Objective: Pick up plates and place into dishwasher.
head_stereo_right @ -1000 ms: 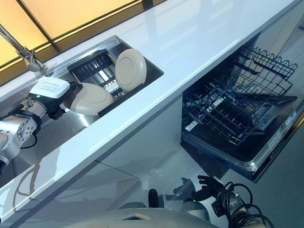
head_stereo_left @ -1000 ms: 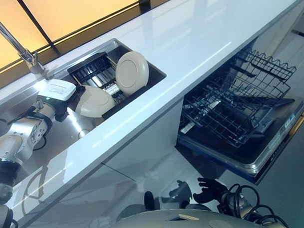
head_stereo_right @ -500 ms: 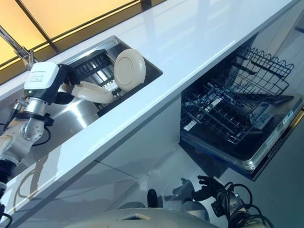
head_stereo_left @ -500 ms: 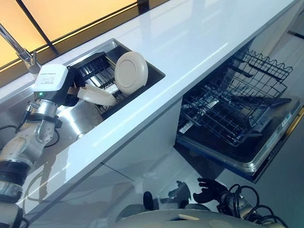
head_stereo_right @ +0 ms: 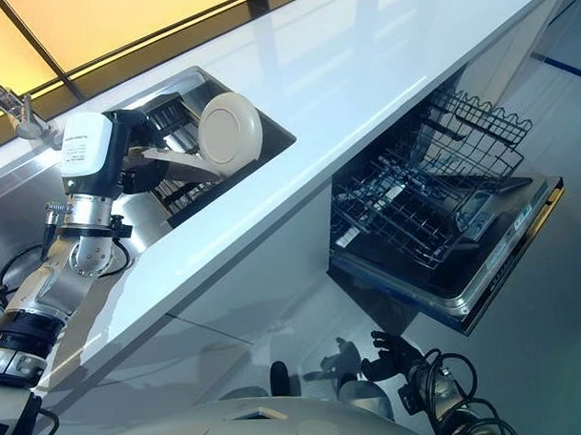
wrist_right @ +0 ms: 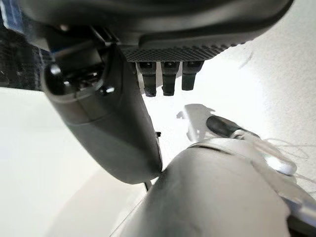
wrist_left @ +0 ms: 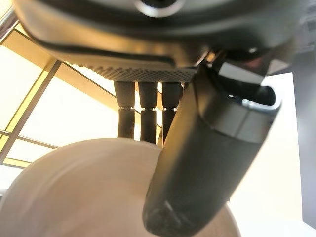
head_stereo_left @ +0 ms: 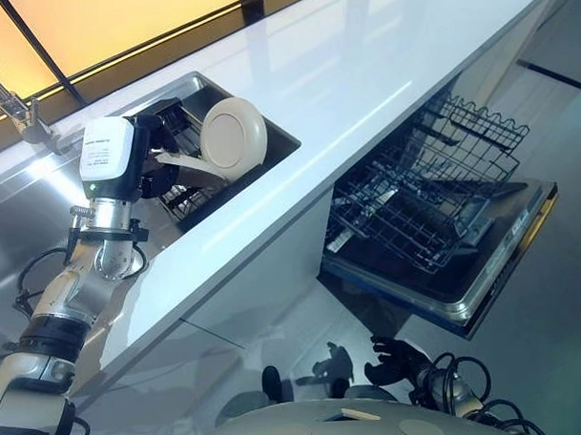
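L hand (head_stereo_left: 145,156) was over the sink (head_stereo_left: 42,202), thumb and fingers pinching a cream plate (head_stereo_left: 188,164) by its rim, plate tilted steeply on edge above the dark rack (head_stereo_left: 190,197). 2nd plate (head_stereo_left: 232,132) stood on edge in that rack, just beside the held one. R hand (head_stereo_left: 396,359) hung low near the floor, fingers curled, holding nothing. Dishwasher (head_stereo_left: 484,278) door was down, wire basket (head_stereo_left: 428,189) pulled out, well apart from both plates.

In the sink (head_stereo_left: 42,202) a rack (head_stereo_left: 189,188) holds an upright plate (head_stereo_left: 232,134), with the open dishwasher (head_stereo_left: 443,222) to the sink's right, below the counter (head_stereo_left: 362,72).
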`<state>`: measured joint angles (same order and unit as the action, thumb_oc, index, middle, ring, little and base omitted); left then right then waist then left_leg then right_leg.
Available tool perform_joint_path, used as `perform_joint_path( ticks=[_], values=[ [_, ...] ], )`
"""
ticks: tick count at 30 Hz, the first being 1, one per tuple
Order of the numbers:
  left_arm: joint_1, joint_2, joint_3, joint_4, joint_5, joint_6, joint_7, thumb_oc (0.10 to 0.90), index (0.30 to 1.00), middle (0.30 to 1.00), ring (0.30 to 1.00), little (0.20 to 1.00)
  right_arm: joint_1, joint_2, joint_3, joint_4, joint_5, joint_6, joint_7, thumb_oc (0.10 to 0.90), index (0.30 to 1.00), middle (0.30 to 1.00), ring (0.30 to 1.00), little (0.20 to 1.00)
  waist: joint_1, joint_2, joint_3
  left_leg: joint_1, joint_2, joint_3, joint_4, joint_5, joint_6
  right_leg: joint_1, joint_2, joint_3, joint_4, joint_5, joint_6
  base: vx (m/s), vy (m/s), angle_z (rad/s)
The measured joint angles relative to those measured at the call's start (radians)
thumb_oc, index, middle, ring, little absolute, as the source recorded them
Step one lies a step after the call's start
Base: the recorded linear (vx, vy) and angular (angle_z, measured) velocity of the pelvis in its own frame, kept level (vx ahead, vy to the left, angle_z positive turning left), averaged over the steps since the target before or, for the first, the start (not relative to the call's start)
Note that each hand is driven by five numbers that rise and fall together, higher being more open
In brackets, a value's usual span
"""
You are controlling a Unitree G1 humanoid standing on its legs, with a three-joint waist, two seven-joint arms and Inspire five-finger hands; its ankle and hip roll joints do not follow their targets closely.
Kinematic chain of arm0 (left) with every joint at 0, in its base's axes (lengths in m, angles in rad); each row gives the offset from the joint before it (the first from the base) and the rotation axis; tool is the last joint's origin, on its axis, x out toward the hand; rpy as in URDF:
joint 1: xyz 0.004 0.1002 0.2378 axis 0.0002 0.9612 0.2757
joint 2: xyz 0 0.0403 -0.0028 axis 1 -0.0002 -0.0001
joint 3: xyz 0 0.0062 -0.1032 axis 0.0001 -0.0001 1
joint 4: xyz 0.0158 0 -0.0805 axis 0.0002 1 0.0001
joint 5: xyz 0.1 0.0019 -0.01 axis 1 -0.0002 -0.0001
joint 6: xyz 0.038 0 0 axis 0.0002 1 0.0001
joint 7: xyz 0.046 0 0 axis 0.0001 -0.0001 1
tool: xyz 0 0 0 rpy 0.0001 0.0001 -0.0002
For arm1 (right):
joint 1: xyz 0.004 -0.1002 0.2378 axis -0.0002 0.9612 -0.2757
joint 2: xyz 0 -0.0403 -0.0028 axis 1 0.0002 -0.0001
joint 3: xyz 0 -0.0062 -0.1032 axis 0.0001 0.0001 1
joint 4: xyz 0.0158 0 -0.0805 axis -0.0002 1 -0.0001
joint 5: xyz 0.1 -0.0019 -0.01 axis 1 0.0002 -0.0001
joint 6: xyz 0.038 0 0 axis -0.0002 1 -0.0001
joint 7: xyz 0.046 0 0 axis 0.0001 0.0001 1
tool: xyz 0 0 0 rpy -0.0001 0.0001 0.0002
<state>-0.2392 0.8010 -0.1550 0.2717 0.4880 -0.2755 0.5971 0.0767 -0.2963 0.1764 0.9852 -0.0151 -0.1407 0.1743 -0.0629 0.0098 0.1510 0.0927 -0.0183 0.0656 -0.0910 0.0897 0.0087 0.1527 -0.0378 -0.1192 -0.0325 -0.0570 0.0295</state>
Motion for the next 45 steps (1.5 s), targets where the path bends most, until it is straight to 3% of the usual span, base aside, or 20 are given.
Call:
perform_joint_path(
  ticks=[6, 8, 14, 17, 20, 25, 30, 38, 40, 45],
  values=[
    [0.036, -0.010, 0.074, -0.032, 0.025, -0.013, 0.073, 0.163, 0.354, 0.354, 0.354, 0.263, 0.110, -0.004, 0.038, -0.447, 0.110, 0.032, 0.062, 0.800, 0.900, 0.900, 0.900, 0.900, -0.027, -0.015, 0.005, 0.001, 0.001, 0.012, -0.001, -0.001, 0.001, -0.008, -0.001, 0.009, 0.007, 0.001, -0.001, -0.03, -0.023, -0.06],
    [0.036, -0.010, 0.086, -0.032, 0.026, -0.017, 0.097, 0.191, 0.378, 0.378, 0.378, 0.291, 0.104, -0.013, 0.038, -0.547, 0.172, 0.051, 0.162, 0.800, 0.900, 0.900, 0.900, 0.900, -0.026, -0.015, 0.005, 0.001, 0.003, 0.022, -0.002, -0.002, 0.002, -0.016, -0.001, 0.021, 0.015, 0.001, -0.001, -0.04, -0.073, -0.13],
    [0.037, -0.009, 0.087, -0.028, 0.066, -0.083, 0.158, 0.226, 0.408, 0.408, 0.408, 0.326, 0.079, -0.141, 0.062, -0.809, 0.366, 0.203, 0.487, 0.800, 0.900, 0.900, 0.900, 0.900, -0.016, -0.038, 0.009, -0.001, 0.002, 0.024, 0.001, -0.002, 0.003, -0.020, -0.001, 0.023, 0.017, 0.001, -0.001, 0.00, -0.045, -0.02],
    [0.040, -0.008, 0.093, -0.032, 0.102, -0.100, 0.181, 0.245, 0.425, 0.425, 0.425, 0.345, 0.039, -0.188, 0.003, -0.918, 0.461, 0.249, 0.589, 0.800, 0.900, 0.900, 0.900, 0.900, -0.010, -0.047, 0.008, -0.001, 0.001, 0.027, 0.002, -0.003, 0.003, -0.022, -0.001, 0.026, 0.017, 0.001, -0.001, 0.00, -0.003, -0.03],
    [0.061, -0.008, 0.129, -0.042, 0.113, -0.102, 0.181, 0.254, 0.432, 0.432, 0.432, 0.354, -0.006, -0.198, -0.074, -0.978, 0.487, 0.249, 0.601, 0.800, 0.900, 0.900, 0.900, 0.900, -0.011, -0.048, 0.008, 0.000, 0.001, 0.031, 0.002, -0.004, 0.004, -0.025, -0.001, 0.031, 0.017, 0.002, -0.001, 0.00, 0.007, -0.05],
    [0.147, -0.008, 0.247, -0.098, 0.112, -0.121, 0.180, 0.254, 0.432, 0.432, 0.432, 0.354, -0.008, -0.195, -0.235, -1.008, 0.497, 0.220, 0.472, 0.800, 0.900, 0.900, 0.900, 0.900, -0.010, -0.048, 0.008, 0.003, 0.000, 0.036, 0.002, -0.010, 0.004, -0.026, -0.001, 0.037, 0.015, 0.002, -0.001, -0.02, 0.010, -0.04],
    [0.190, -0.008, 0.311, -0.104, 0.112, -0.121, 0.181, 0.265, 0.441, 0.441, 0.441, 0.365, 0.012, -0.148, -0.345, -1.009, 0.482, 0.116, 0.265, 0.800, 0.900, 0.900, 0.900, 0.900, -0.020, -0.048, 0.008, 0.007, 0.000, 0.046, 0.002, -0.014, 0.005, -0.026, 0.000, 0.055, 0.017, 0.002, -0.001, -0.03, 0.020, -0.10],
    [0.193, -0.008, 0.311, -0.204, 0.133, -0.091, 0.181, 0.278, 0.453, 0.453, 0.453, 0.378, 0.010, -0.115, -0.391, -1.139, 0.247, -0.141, -0.161, 0.800, 0.900, 0.900, 0.900, 0.900, -0.035, -0.020, 0.012, 0.017, 0.000, 0.065, 0.002, -0.019, 0.006, -0.025, 0.000, 0.081, 0.018, 0.002, 0.000, 0.00, 0.027, -0.07],
    [0.191, -0.008, 0.312, -0.225, 0.132, -0.078, 0.181, 0.284, 0.458, 0.458, 0.458, 0.384, -0.004, -0.122, -0.403, -1.189, 0.240, -0.188, -0.185, 0.800, 0.900, 0.900, 0.900, 0.900, -0.043, -0.007, 0.012, 0.018, 0.000, 0.066, 0.002, -0.019, 0.007, -0.025, -0.001, 0.081, 0.017, 0.002, 0.000, 0.00, 0.009, -0.03],
    [0.178, -0.008, 0.310, -0.226, 0.131, -0.077, 0.181, 0.281, 0.455, 0.455, 0.455, 0.381, -0.056, -0.179, -0.377, -1.220, 0.271, -0.191, -0.116, 0.800, 0.900, 0.900, 0.900, 0.900, -0.048, 0.010, 0.003, 0.018, 0.002, 0.065, 0.002, -0.019, 0.006, -0.025, 0.002, 0.080, 0.017, 0.003, 0.000, 0.00, 0.000, 0.00]
  ],
)
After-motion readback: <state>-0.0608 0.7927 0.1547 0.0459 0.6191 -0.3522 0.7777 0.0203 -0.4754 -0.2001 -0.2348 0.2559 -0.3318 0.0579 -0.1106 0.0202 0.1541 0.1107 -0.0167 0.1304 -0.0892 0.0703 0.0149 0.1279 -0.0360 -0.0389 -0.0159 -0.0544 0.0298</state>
